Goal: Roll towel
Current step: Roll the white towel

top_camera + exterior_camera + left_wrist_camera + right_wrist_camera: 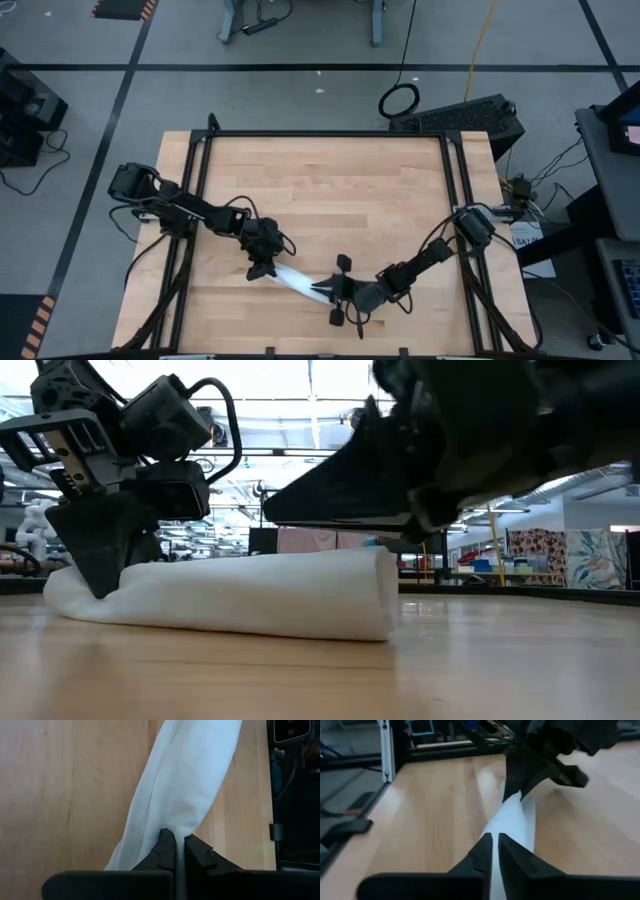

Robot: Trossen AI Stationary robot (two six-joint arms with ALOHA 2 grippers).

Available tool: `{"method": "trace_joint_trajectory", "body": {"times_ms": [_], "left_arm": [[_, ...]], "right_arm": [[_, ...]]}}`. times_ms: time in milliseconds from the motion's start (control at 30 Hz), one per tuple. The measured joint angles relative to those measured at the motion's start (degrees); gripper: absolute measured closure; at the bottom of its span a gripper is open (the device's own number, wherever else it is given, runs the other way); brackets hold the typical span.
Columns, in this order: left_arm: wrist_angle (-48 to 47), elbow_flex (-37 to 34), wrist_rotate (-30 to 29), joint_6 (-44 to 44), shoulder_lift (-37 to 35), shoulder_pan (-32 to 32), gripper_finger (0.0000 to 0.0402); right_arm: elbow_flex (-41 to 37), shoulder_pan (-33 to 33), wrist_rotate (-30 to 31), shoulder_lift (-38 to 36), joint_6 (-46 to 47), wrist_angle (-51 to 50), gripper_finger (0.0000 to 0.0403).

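The white towel [298,281] lies rolled into a long narrow roll on the wooden table [330,190], near the front edge, between my two grippers. In the low view the roll [240,595] rests along its length on the tabletop. My left gripper [262,268] stands at the roll's left end, shut on it. My right gripper [335,290] is over the roll's right end, closing above it. Both roll ends show in the wrist views: the left wrist view [180,785] and the right wrist view [517,825]. My left gripper pinches the roll's left end [176,826] between its two fingers, which are almost closed. The fingers [100,560] come from above, pointing down. The roll stays on the table. My right gripper has nothing in the narrow gap between its two fingers. The fingers come nearly level from the table's right side and are above the roll. The roll stays on the table.
Black frame rails run along the table's left [195,200] and right [455,200] sides and its far edge [330,133]. Bare wood lies beyond the towel toward the far edge. A dark case [460,115] stands on the floor behind the table.
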Motion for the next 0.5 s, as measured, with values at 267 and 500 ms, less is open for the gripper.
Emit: {"method": "trace_joint_trajectory", "body": {"times_ms": [267,500], "left_arm": [[2.7,0.0,0.0,-1.5,0.1,0.4,0.039],[3.0,0.0,0.2,-1.5,0.1,0.4,0.0366]], "right_arm": [[0.0,-1.5,-2.5,2.6,2.2,1.6,0.0396],[0.2,-2.7,-1.9,7.7,10.0,2.6,0.0401]]}}
